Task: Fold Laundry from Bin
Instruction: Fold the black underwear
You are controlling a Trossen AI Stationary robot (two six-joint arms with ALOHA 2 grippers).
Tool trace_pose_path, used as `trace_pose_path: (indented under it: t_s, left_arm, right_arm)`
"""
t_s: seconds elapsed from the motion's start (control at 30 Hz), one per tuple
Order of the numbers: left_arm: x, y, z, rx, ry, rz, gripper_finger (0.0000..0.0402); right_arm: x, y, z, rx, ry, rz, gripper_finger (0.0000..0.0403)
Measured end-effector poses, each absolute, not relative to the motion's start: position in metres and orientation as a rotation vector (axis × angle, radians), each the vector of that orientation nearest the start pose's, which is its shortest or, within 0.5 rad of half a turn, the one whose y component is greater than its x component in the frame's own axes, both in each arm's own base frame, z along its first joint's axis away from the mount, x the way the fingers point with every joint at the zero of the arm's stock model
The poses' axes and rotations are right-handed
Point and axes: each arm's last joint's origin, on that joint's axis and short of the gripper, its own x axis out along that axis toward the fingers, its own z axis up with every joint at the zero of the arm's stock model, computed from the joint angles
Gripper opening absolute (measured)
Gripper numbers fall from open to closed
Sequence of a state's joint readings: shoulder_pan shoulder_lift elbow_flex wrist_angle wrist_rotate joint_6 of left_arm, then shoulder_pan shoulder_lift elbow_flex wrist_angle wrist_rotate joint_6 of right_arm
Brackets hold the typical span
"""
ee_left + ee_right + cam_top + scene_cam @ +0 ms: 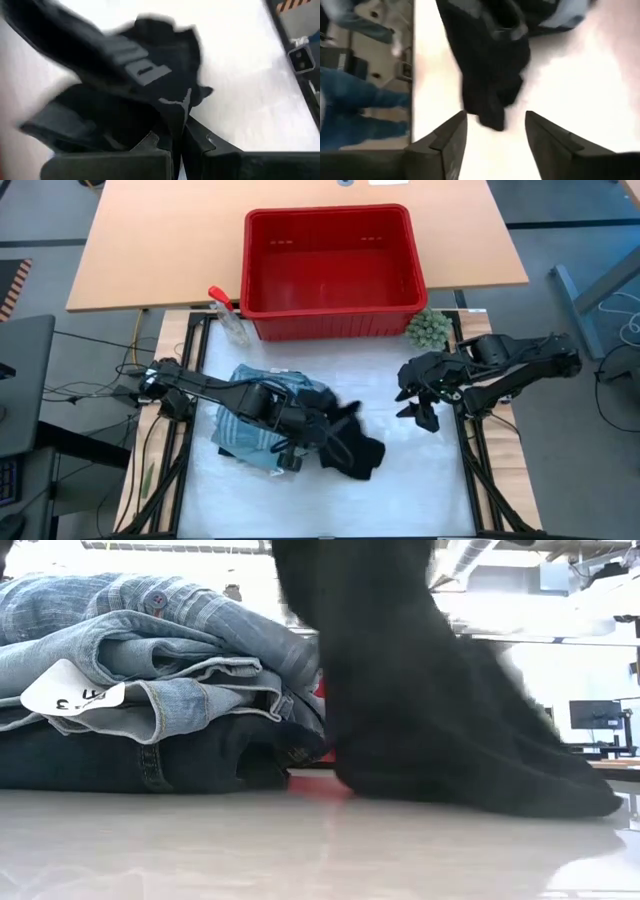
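— Laundry first: where is it?
— Folded light blue denim jeans (250, 420) sit left of centre on the white table (420, 480), with a small black cloth piece (355, 448) at centre.
— And the left gripper (330, 425)?
— Clamped tight on the black piece.
— The right gripper (420, 412)?
— Right of centre, fingers apart, holding nothing. The rectangular red plastic bin (330, 315) stands empty at top centre.

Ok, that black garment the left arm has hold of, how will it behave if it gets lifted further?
Probably floppy: the black garment drapes and bunches on the table below the left end effector, which is shut on it. It likely trails and drags rather than lifting whole. It seems light, but one edge lies by the folded jeans, so it might snag them.
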State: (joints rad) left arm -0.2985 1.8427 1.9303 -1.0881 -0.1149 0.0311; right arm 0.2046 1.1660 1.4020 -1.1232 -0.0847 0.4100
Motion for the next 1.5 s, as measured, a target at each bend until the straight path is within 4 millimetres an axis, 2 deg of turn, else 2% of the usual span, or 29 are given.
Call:
trace_pose_path:
  t_s: [0.13,0.33,0.53,0.63,0.77,0.9,1.07,1.23,1.4,1.5]
  left_arm:
    - [0.356,-0.102,0.351,0.087,1.134,-0.138,0.0]
    - [0.339,-0.099,0.342,-0.072,1.371,-0.047,0.0]
    - [0.337,-0.1,0.342,-0.148,1.385,0.027,0.0]
    - [0.337,-0.1,0.342,-0.158,1.381,0.055,0.0]
    - [0.338,-0.097,0.342,-0.202,1.351,0.177,0.0]
    - [0.339,-0.093,0.342,-0.248,1.336,0.247,0.0]
    - [0.335,-0.091,0.341,-0.315,1.371,0.323,0.0]
    - [0.332,-0.091,0.33,-0.361,1.428,0.378,0.0]
    - [0.332,-0.092,0.314,-0.38,1.481,0.373,0.0]
    - [0.333,-0.092,0.31,-0.382,1.481,0.374,0.0]
  right_arm:
    - [0.206,0.042,0.374,0.288,0.879,0.043,0.0242]
    - [0.235,0.05,0.34,0.244,0.763,0.129,0.0237]
    - [0.272,0.053,0.318,0.162,0.512,0.187,0.0233]
    - [0.288,0.052,0.305,0.105,0.506,0.188,0.0232]
    - [0.305,0.043,0.285,0.088,0.562,0.153,0.0232]
    - [0.309,0.03,0.28,0.097,0.584,0.109,0.0232]
    - [0.307,0.017,0.285,0.061,0.563,0.09,0.0232]
    - [0.307,0.008,0.287,0.039,0.54,0.182,0.0234]
    - [0.307,-0.008,0.288,0.085,0.531,0.199,0.026]
    - [0.306,-0.016,0.287,0.131,0.547,0.196,0.028]
